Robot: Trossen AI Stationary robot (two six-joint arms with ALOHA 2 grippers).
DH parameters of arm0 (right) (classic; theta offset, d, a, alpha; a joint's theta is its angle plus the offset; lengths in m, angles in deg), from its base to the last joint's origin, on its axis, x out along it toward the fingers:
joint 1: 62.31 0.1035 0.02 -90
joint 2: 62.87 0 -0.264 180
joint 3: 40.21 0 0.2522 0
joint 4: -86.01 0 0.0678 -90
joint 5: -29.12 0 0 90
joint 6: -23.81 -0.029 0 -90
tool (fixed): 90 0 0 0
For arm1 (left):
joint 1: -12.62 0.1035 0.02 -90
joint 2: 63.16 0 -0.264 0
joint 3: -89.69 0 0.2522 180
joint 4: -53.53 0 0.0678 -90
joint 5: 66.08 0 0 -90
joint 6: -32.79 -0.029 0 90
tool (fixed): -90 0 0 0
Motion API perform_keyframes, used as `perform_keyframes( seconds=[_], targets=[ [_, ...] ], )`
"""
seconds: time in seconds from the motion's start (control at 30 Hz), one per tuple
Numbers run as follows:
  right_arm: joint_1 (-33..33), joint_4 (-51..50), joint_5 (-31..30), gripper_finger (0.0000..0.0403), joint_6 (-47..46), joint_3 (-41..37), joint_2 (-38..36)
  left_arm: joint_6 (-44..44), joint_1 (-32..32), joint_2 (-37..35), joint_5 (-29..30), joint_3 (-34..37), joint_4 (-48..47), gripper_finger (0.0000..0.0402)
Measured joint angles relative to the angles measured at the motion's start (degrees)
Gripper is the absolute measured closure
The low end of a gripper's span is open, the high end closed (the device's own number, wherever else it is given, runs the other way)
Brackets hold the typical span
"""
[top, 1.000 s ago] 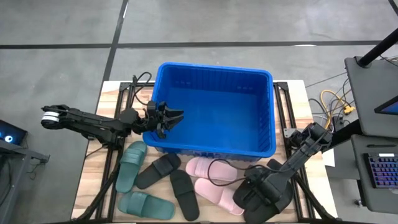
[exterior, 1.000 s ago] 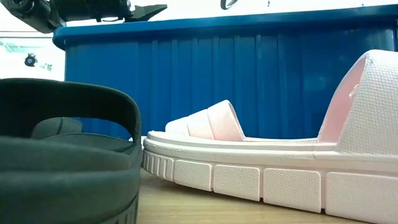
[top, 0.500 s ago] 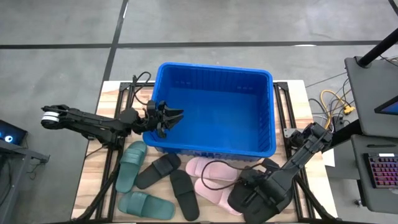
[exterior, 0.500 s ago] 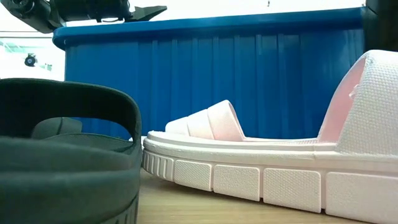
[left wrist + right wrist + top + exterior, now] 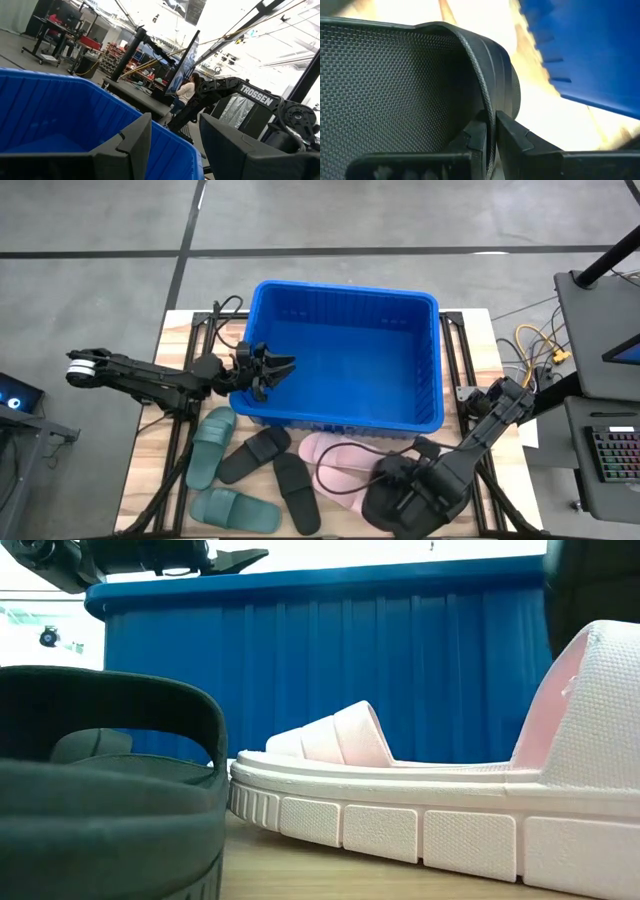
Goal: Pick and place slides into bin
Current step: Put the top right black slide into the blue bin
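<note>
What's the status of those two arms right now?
Right gripper shut on black foam slide. Left gripper open, empty, over blue plastic bin.

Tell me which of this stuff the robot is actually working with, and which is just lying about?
Part of the job:
- blue bin, nothing visible in it
- green slides, black slides and pink slides on the table
- black slide pinched in the right tool
- left tool, over the bin's rim

Just lying about:
- yellow cables
- keyboard

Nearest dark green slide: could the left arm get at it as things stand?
Probably yes: the left gripper hangs open and empty over the bin's rim, and the dark green slide lies uncovered just beside it.
</note>
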Motion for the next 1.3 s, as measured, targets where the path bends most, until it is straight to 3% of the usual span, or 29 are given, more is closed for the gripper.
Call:
perform_keyframes(
  seconds=[0.4,0.7,1.3],
  targets=[
    [-0.1,2.6,-15.0,0.0376,3.3,7.6,0.0,0.0,0.0,0.0,0.0,0.0,0.0,0.0249],
    [-2.3,3.0,-18.2,0.0376,9.9,10.5,0.0,0.0,0.0,0.0,0.0,0.0,0.0,0.0249],
    [-7.3,3.8,-18.5,0.0376,25.6,13.6,0.1,0.0,0.0,-0.7,0.2,-0.1,0.7,0.0249]
  ],
)
